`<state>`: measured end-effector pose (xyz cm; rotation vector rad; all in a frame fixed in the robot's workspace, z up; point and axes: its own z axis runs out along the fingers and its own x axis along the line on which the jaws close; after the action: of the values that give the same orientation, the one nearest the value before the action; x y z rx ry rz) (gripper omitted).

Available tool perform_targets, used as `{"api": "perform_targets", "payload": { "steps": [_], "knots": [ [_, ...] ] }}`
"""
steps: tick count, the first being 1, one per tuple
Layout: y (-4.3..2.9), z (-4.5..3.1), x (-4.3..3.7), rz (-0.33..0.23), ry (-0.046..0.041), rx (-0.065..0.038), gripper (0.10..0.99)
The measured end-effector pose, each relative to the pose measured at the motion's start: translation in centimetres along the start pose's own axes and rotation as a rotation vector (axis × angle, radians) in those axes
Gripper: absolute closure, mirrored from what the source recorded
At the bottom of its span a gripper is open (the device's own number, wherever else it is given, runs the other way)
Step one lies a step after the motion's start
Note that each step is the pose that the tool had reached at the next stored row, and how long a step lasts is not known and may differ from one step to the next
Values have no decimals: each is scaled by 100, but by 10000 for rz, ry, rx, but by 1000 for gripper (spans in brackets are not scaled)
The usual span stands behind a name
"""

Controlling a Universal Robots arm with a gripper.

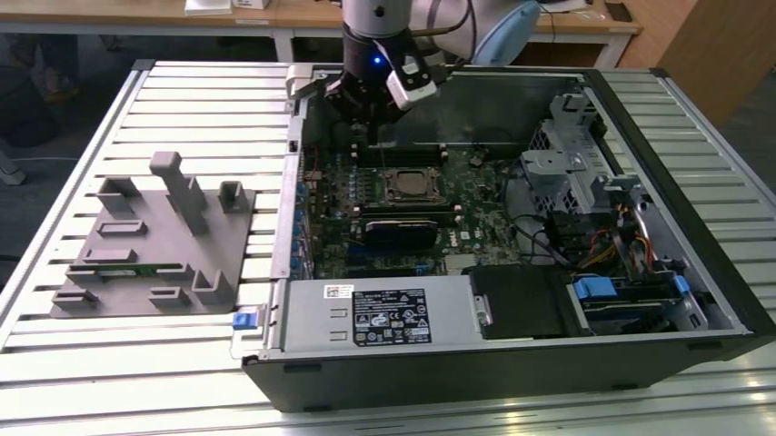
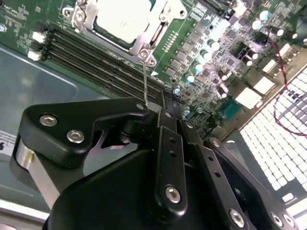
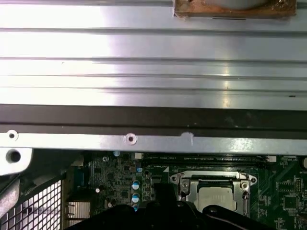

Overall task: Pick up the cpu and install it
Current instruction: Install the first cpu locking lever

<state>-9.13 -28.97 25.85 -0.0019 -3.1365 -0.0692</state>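
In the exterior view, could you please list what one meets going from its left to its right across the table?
Grey holder tray → blue clip → cpu in its socket → silver drive cage → blue-tabbed drive bay.

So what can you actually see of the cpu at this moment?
The cpu is a small flat square chip with a pale silver-white metal top, lying level inside the socket on the green motherboard in the open computer case. A metal socket frame with screws at its corners surrounds it. In the first wrist view it shows again, seated in that frame. The gripper hangs above the board beside it, not touching it.
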Motion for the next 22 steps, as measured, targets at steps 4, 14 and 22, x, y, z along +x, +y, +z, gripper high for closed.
{"api": "perform_targets", "payload": {
  "steps": [4,14,22],
  "knots": [
    [0,-1,-49,1,1,2,980],
    [0,8,-235,1,0,1,980],
    [0,9,-257,1,0,1,980]
  ]
}}
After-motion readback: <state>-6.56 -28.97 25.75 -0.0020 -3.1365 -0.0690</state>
